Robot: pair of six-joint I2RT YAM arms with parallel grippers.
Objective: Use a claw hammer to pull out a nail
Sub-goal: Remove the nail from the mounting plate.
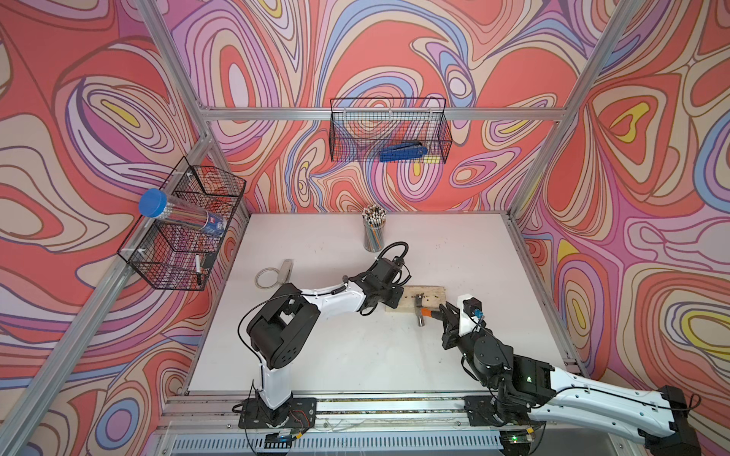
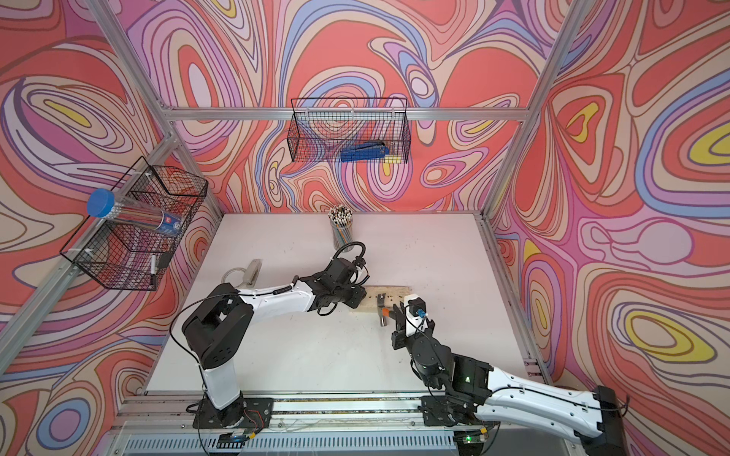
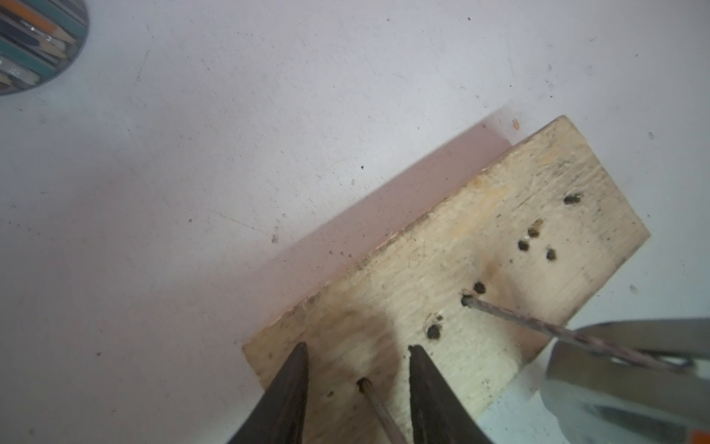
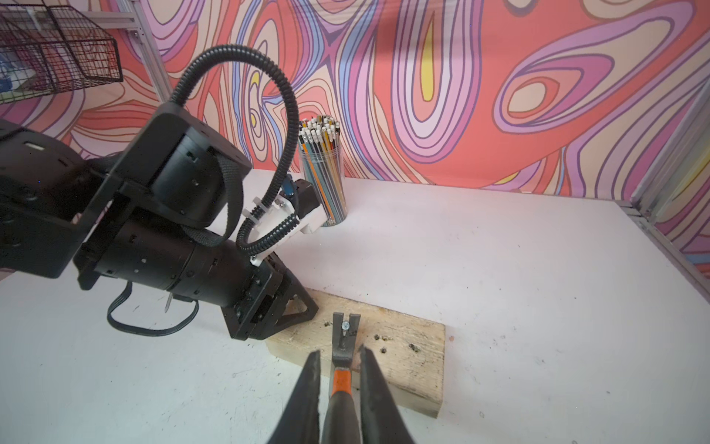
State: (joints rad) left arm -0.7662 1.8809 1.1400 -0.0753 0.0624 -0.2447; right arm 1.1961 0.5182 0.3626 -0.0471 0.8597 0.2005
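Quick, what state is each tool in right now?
Left tool: open, tips on the wooden board, gripping nothing.
Right tool: closed on the hammer, by its handle.

The orange-necked claw hammer (image 4: 339, 382) has its silver claw around the nail (image 4: 345, 326) in the wooden board (image 4: 407, 376).

The board (image 1: 434, 296) lies on the table (image 1: 355, 355), just right of its middle. The claw hammer (image 1: 421, 312) has its claw on the board, around a nail (image 4: 345, 326), and its handle runs out over the board's front side. A pencil cup (image 1: 373, 233) stands at the middle of the far edge. Near the left edge, what seems a stapler (image 1: 285, 270) lies just beside a ring (image 1: 265, 277).
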